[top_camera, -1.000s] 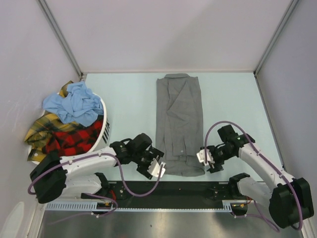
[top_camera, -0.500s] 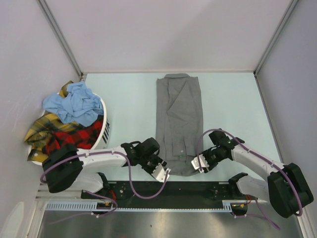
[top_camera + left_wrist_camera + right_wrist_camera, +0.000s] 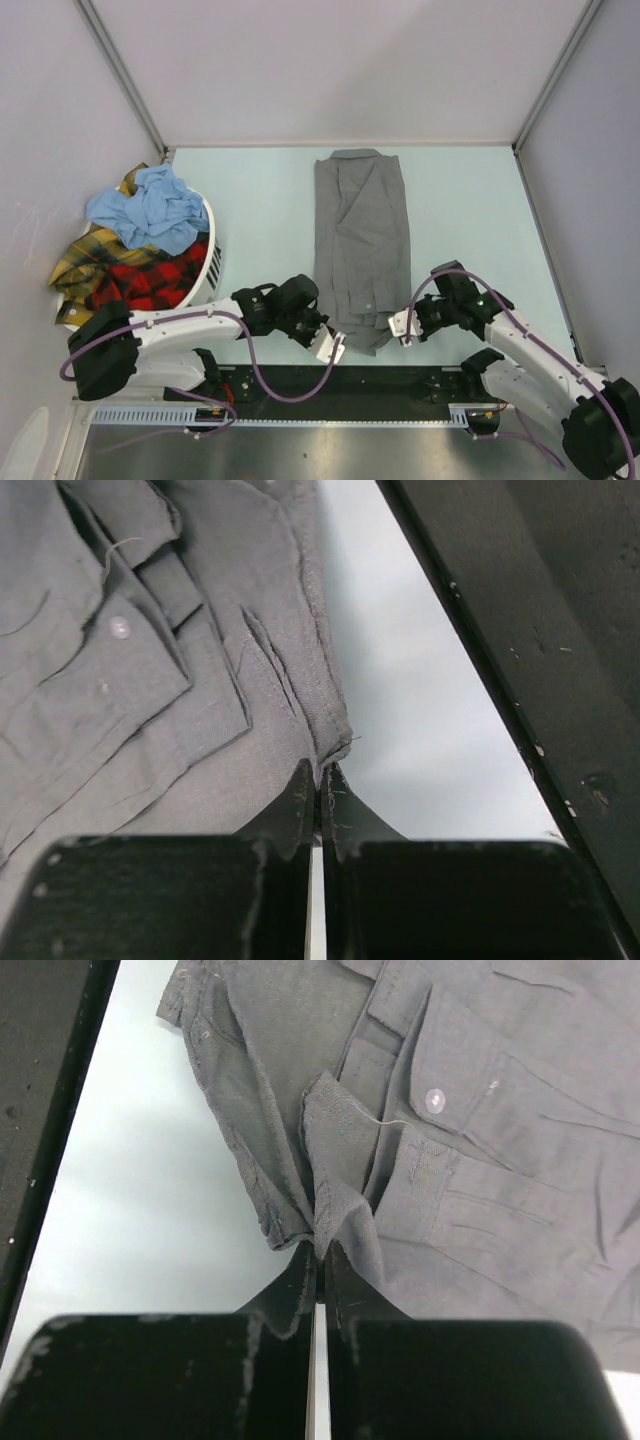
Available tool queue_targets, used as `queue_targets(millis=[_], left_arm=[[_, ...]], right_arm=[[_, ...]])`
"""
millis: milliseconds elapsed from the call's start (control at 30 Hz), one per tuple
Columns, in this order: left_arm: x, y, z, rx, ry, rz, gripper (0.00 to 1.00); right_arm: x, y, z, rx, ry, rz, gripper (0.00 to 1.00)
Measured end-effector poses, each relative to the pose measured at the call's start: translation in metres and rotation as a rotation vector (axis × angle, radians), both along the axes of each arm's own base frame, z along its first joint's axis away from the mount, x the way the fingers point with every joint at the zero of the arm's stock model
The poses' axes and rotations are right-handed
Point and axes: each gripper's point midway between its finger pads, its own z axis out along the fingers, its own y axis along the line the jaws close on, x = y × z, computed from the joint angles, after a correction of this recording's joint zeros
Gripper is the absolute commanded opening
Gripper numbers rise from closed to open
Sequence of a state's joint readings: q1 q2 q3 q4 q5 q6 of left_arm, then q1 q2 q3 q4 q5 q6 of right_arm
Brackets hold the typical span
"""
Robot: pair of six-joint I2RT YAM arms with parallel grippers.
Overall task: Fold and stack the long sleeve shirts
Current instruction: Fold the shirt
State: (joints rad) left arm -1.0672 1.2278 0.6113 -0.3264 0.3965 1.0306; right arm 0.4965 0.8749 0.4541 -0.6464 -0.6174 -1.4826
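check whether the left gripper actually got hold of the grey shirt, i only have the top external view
observer: Yes. In the left wrist view the left gripper is shut on the near corner of the grey shirt, right at the hem.
operator: and the right one
observer: The right wrist view shows the right gripper shut as well, pinching a bunched fold of the hem, with a button just beyond it.

Pale lilac-white walls close in the top, left and right of the overhead view, meeting at grey metal corner posts. The table is pale mint and evenly lit. A black strip edges it below, with brushed steel along the bottom.
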Motion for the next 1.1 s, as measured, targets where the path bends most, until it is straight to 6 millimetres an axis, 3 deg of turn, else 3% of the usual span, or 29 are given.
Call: queue_targets(millis=[200, 300, 367, 467, 567, 700, 833, 900, 1000, 1100], left_arm=[[0.005, 0.002, 0.007, -0.02, 0.011, 0.041, 0.0], [0.024, 0.004, 0.019, -0.029, 0.044, 0.108, 0.0], [0.052, -0.001, 0.04, -0.063, 0.052, 0.18, 0.0], [0.112, -0.01, 0.076, -0.129, 0.045, 0.291, 0.0], [0.168, -0.015, 0.091, -0.159, 0.044, 0.384, 0.0], [0.235, -0.019, 0.073, -0.134, 0.102, 0.501, 0.0], [0.277, -0.017, 0.034, -0.068, 0.169, 0.591, 0.0], [0.287, -0.015, 0.015, -0.035, 0.198, 0.625, 0.0], [0.287, -0.009, -0.004, 0.007, 0.231, 0.661, 0.0], [0.289, -0.006, -0.005, 0.011, 0.241, 0.693, 0.0]], right_arm=[[-0.002, -0.002, 0.002, 0.001, 0.064, -0.069, 0.0], [0.02, 0.001, 0.02, 0.027, 0.103, -0.156, 0.0], [0.055, 0.001, 0.047, 0.072, 0.101, -0.246, 0.0], [0.117, -0.003, 0.081, 0.137, 0.077, -0.349, 0.0], [0.167, -0.003, 0.092, 0.167, 0.075, -0.395, 0.0], [0.224, 0.0, 0.072, 0.171, 0.112, -0.426, 0.0], [0.254, -0.002, 0.038, 0.149, 0.162, -0.451, 0.0], [0.263, -0.005, 0.024, 0.139, 0.18, -0.464, 0.0], [0.273, -0.008, 0.009, 0.134, 0.201, -0.484, 0.0], [0.28, -0.011, 0.004, 0.137, 0.208, -0.503, 0.0]])
